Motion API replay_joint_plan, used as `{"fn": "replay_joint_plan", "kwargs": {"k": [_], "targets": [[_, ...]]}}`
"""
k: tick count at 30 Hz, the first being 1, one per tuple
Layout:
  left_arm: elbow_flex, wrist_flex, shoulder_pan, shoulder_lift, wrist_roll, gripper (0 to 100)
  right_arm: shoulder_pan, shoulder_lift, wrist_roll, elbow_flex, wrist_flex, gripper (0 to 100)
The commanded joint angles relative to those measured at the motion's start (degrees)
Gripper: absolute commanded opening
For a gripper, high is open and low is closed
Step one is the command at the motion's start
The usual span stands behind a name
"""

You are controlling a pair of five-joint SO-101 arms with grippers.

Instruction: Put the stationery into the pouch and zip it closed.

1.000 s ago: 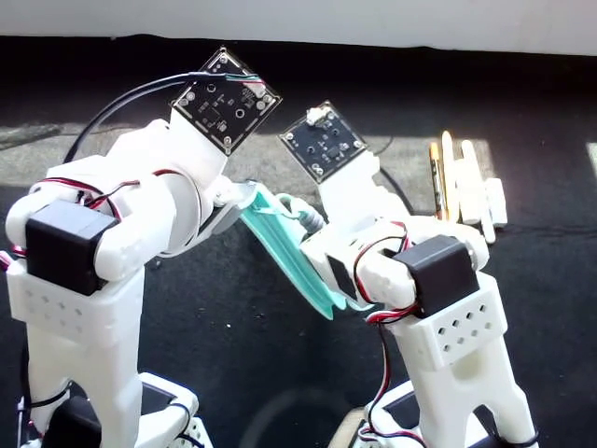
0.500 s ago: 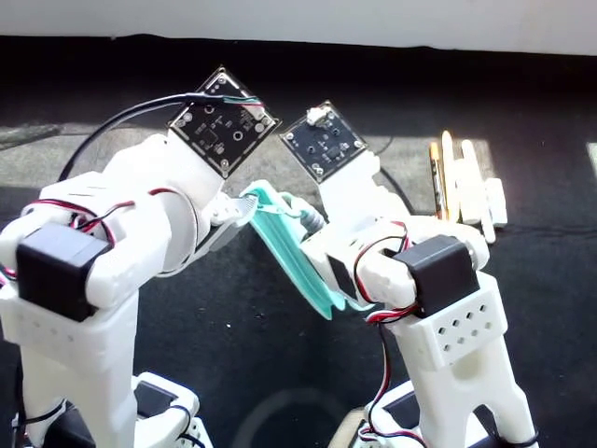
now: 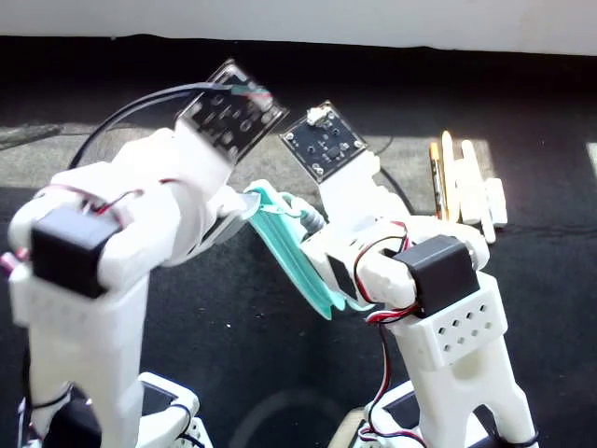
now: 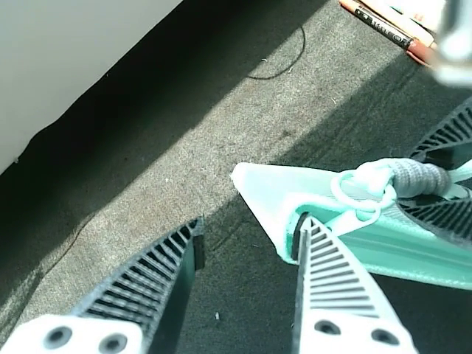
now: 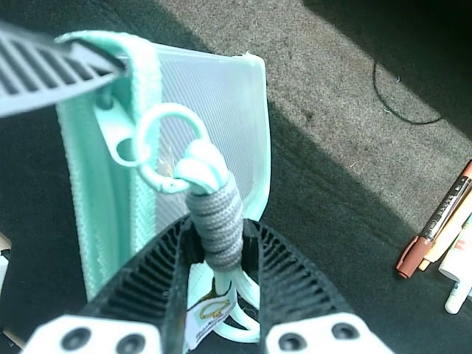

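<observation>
White printed arms [image 3: 452, 350], black servo blocks [image 3: 437, 273], red-and-white cables [image 3: 384, 315], dark ribbed end effector fingers [image 4: 147, 287]

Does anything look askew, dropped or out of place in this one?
The pouch hangs tilted between the arms, held by the right gripper only through its grey cord pull, while the left gripper is open at its corner. The stationery lies outside it on the table.

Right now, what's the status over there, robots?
Left gripper open, one finger at pouch edge. Right gripper shut on zipper cord. Stationery lying on table, outside pouch.
</observation>
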Motion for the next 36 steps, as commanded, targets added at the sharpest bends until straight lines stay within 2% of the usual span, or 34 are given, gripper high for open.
{"fn": "replay_joint_plan", "kwargs": {"k": [1,10,14,16,20,28,32,36], "targets": [[-1.6,-0.4,1.2,2.0,-0.3,22,-0.1,-0.7,0.8,-0.3,-0.2,0.5],[-1.6,-0.4,1.2,3.0,-0.4,21,-0.1,-0.8,0.8,-0.2,0.3,0.5],[-1.6,-0.2,1.3,2.6,-0.4,0,-0.2,-1.3,0.8,-0.2,4.0,0.5],[-1.5,0.1,1.7,2.6,-0.3,3,0.0,-1.4,0.8,-0.6,6.0,0.5],[-1.5,0.1,1.8,2.6,0.5,1,0.0,-1.5,0.8,-0.7,7.6,0.5],[-1.5,0.1,1.4,2.6,3.2,1,0.0,-10.9,0.8,0.0,7.9,0.5],[-1.5,0.1,1.3,2.5,3.3,1,0.0,-16.9,0.9,7.0,7.9,0.5],[-1.6,0.1,-0.7,2.4,4.6,1,2.2,-23.1,5.9,18.1,7.5,0.5]]}}
